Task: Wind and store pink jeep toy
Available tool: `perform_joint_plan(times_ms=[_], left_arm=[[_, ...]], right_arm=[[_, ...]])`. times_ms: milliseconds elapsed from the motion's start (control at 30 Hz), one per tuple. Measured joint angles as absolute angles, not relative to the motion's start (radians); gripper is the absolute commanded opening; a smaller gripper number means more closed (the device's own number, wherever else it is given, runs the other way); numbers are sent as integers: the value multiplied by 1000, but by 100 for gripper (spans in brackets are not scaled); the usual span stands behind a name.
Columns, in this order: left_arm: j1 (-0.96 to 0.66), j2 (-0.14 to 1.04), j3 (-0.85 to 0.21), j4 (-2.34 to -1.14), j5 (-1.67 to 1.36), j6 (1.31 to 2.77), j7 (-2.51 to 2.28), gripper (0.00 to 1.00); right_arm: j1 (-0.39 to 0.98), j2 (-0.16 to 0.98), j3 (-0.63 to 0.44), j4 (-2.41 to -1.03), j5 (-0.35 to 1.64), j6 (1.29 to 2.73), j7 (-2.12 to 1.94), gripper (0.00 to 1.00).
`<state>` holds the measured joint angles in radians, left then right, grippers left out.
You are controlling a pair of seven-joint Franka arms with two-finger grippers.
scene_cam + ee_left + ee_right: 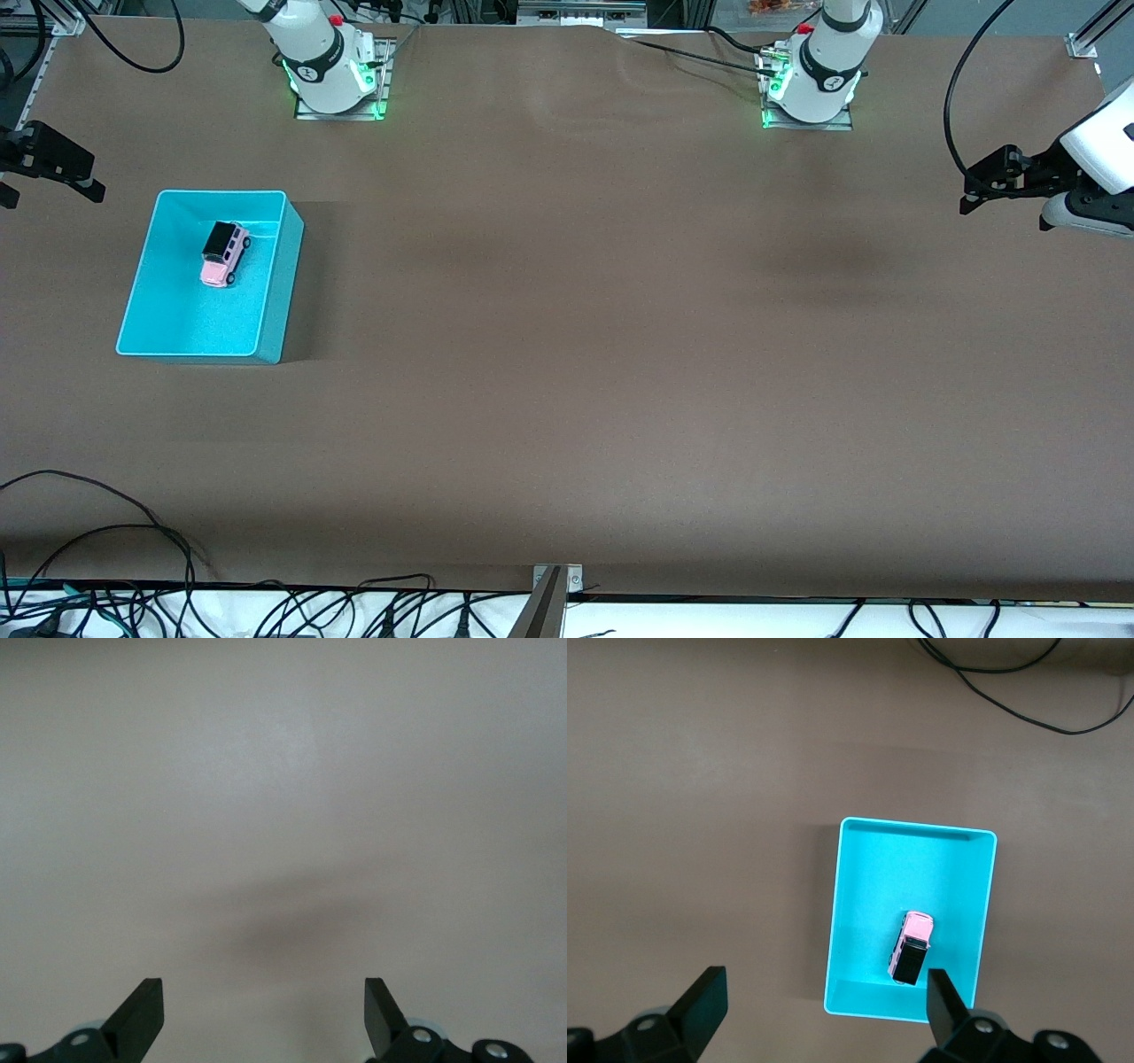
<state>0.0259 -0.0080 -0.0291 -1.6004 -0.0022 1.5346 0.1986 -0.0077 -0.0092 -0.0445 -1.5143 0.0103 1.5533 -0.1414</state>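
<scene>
One small boxy pink jeep toy [224,254] with a black roof already sits inside the rectangular turquoise plastic bin [142,292] on the brown bench [567,354]. The storing step looks complete. Farther up, the right gripper [819,1001] and left gripper [264,1014] hover empty, fingers spread; only retreat seems needed.

The worktop [567,354] is covered in matt brown cloth-like sheeting, faintly rippled near the bases. The turquoise bin [279,266] looks like smooth plastic with a finely textured floor. The pink jeep toy [223,253] looks glossy, its roof matt black.
</scene>
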Motion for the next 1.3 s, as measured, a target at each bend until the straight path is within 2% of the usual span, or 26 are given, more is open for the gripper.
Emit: perform_joint_plan(times_ms=[1301], left_arm=[[26, -8, -29, -1600, -2, 1535, 199, 100]], right_arm=[[-9, -9, -51, -1514, 10, 1538, -141, 100]])
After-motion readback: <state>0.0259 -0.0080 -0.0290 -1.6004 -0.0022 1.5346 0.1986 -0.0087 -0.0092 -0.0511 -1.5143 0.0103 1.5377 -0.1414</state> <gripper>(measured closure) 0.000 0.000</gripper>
